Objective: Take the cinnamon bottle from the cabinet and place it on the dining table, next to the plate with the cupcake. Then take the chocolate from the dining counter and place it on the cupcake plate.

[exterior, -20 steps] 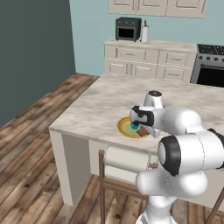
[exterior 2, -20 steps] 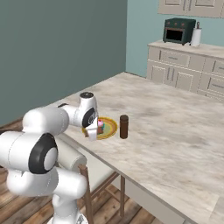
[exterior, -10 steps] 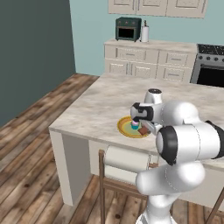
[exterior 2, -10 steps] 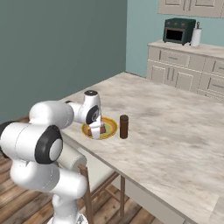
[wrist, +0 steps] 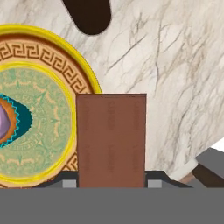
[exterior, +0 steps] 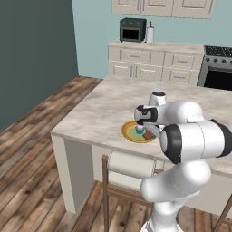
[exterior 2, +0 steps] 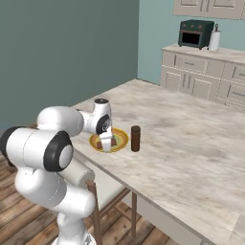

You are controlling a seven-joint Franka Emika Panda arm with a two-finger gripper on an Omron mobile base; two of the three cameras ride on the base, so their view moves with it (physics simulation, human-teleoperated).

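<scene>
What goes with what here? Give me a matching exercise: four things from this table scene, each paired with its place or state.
1. chocolate
2. cupcake
3. cinnamon bottle
4. plate

A. stands upright beside the plate
B. sits on the plate's teal centre
C. lies on the dining table, near its edge
D. held between the jaws of the gripper, over the plate's rim

Pairs: 1-D, 2-B, 3-A, 4-C

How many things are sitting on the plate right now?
2: the cupcake near the middle of the plate, and the chocolate at its rim, between the pincer fingertips.

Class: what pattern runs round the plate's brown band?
A Greek-key meander on the round yellow plate, clearest in the hand view.
</scene>
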